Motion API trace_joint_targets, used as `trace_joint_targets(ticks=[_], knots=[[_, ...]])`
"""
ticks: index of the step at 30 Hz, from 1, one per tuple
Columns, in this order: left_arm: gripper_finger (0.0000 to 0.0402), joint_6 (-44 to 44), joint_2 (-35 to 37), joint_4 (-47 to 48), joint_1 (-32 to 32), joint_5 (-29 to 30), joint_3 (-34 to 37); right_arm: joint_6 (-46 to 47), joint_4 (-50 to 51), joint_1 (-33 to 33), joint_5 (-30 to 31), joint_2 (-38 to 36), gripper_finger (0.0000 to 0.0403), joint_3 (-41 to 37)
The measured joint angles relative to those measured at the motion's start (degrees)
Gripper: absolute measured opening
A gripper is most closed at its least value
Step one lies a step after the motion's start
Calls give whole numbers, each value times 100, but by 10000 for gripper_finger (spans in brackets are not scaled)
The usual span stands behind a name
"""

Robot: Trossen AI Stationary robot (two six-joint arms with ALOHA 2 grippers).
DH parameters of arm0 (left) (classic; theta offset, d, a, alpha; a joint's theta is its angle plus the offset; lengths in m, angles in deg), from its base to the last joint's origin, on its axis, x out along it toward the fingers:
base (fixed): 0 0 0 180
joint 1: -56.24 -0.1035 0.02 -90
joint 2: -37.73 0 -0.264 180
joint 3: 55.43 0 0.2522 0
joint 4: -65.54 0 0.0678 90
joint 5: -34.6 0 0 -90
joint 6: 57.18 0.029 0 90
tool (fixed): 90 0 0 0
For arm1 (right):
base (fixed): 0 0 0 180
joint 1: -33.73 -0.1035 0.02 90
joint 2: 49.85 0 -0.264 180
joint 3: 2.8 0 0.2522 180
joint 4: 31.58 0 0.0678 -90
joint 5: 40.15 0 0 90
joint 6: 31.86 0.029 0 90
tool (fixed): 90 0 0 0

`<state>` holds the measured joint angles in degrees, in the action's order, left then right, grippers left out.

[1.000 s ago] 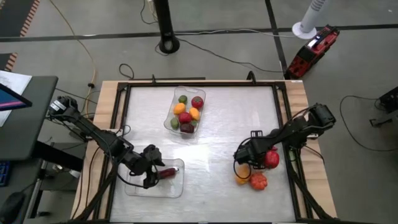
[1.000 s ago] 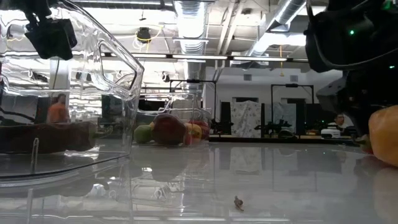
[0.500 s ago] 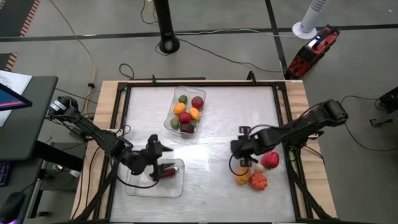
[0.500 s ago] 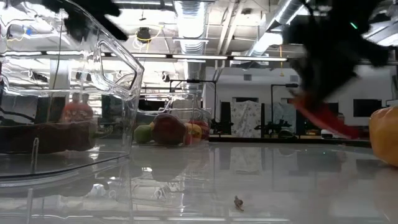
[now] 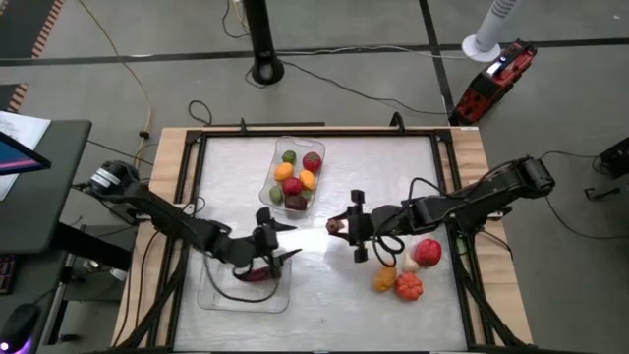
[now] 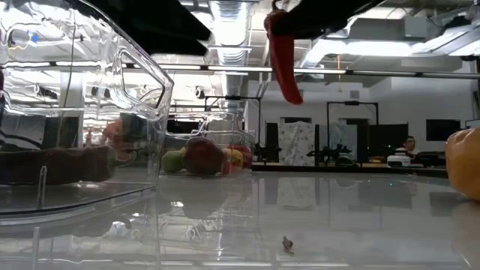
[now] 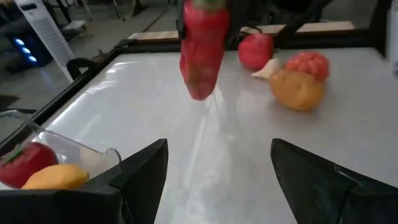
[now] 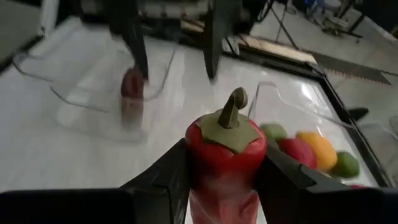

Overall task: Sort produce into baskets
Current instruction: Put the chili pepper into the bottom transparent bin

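Right gripper [image 5: 344, 225] clamping a long red pepper [image 8: 225, 163] by its stem end, fingers pressed against both sides, hanging it tip-down above the bare middle of the table [image 5: 393, 167], between the far basket [image 5: 267, 196] of mixed pieces and the near basket [image 5: 285, 295]. Left gripper [image 5: 278, 242] reaching toward it over the far edge of that near basket, fingers spread wide and holding nothing, a dark red piece [image 5: 254, 274] lying in the tray beneath. Looking like a hand-over or a carry toward the near basket; judging it best done by keeping the pepper vertical, bringing the open fingers around its lower body instead of its tip, and releasing only once the second grip is firm. Remaining produce [image 5: 408, 270] waiting in a cluster near the right arm, well apart from both baskets
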<state>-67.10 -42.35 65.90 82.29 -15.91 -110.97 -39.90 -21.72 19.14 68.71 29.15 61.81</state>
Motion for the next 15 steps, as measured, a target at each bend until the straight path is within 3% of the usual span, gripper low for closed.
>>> trace_joint_targets(ticks=[6,15], knots=[[271,280,-737,-1090,-220,-21,-2,33,-692,120,-410,111,180,-6],[271,379,-1007,-2084,-603,-26,-6,3,-1611,64,-723,314,183,-7]])
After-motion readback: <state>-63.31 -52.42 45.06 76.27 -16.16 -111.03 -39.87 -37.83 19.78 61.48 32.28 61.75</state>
